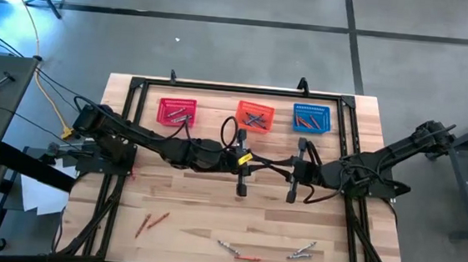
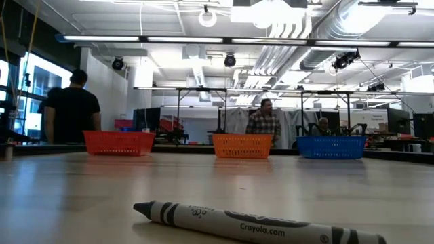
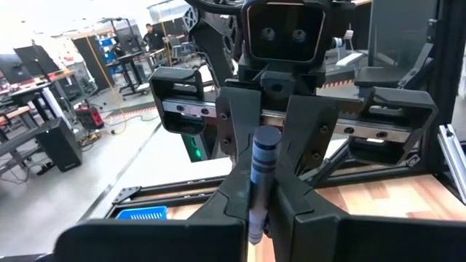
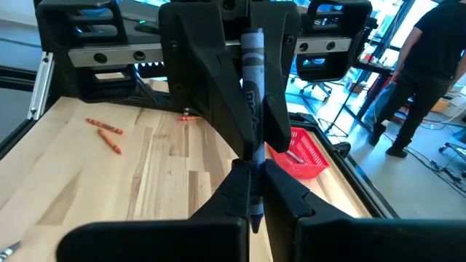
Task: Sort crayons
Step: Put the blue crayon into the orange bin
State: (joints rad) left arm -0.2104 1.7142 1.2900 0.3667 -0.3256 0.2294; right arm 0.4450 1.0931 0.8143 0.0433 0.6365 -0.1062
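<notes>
Thin grey paper-wrapped crayon [image 3: 262,175] pinched between left gripper [image 3: 256,211] and right gripper [image 4: 251,185], both squeezed shut on it, long way running upright, over pale wooden table [image 1: 202,212].

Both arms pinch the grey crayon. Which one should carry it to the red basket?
Probably left. The left gripper and right gripper are both shut on the grey crayon mid-table, but the red basket sits on the left arm's side.

Both arms meet over the middle of the bench [image 1: 186,203], blocking the way to the orange basket [image 1: 254,116]. The front strip lies open except for scattered crayons [image 1: 151,222]; the red basket [image 1: 177,111] and blue basket [image 1: 311,119] stand unobstructed.
</notes>
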